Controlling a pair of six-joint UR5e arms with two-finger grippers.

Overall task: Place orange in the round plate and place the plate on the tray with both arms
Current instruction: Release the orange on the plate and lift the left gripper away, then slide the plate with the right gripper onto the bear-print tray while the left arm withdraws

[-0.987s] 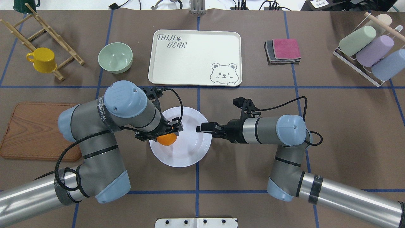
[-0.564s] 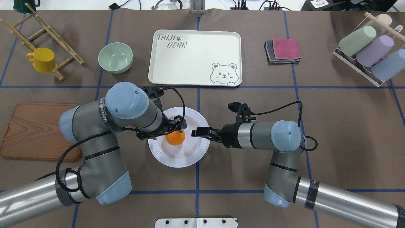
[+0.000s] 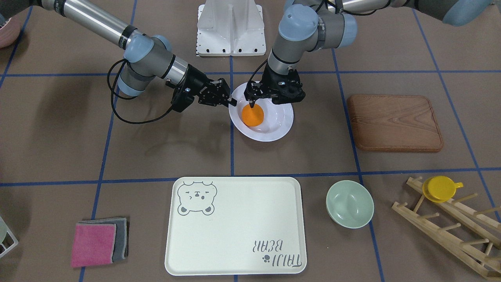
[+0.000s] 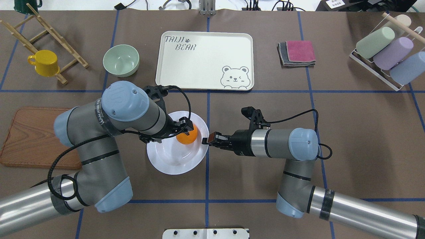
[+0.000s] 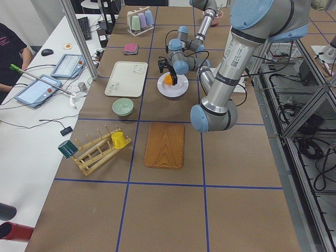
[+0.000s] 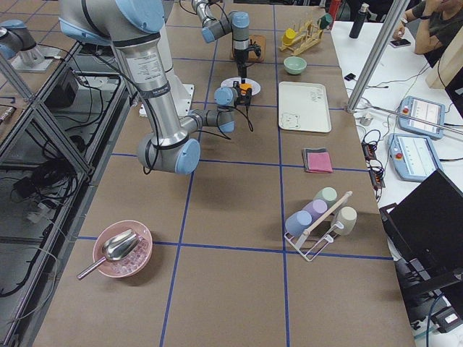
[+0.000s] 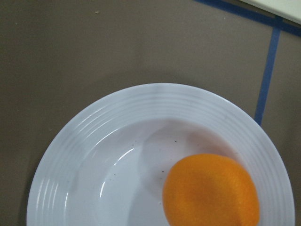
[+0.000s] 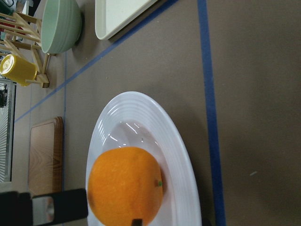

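Observation:
The orange (image 4: 187,137) (image 3: 252,115) lies loose inside the white round plate (image 4: 166,159) (image 3: 274,125), toward the plate's right side. My left gripper (image 4: 186,127) (image 3: 252,100) hovers just over the orange, open, one fingertip close to the top of the fruit. The left wrist view shows the orange (image 7: 211,193) resting in the plate (image 7: 94,155) with no fingers around it. My right gripper (image 4: 205,140) (image 3: 231,102) lies level at the plate's right rim and is nearly closed. The cream tray (image 4: 204,59) (image 3: 235,227) lies farther back with nothing on it.
A pale-green bowl (image 4: 121,60) stands left of the tray, and folded cloths (image 4: 297,53) lie to its right. A wooden board (image 4: 36,136) lies under my left elbow. A yellow cup (image 4: 44,62) hangs on a wooden rack at far left. A rack of cups (image 4: 388,53) stands at far right.
The orange came out from under my left gripper and rolled toward the plate's right side. The plate slid left. My left arm rose a little, and my right gripper now meets the rim.

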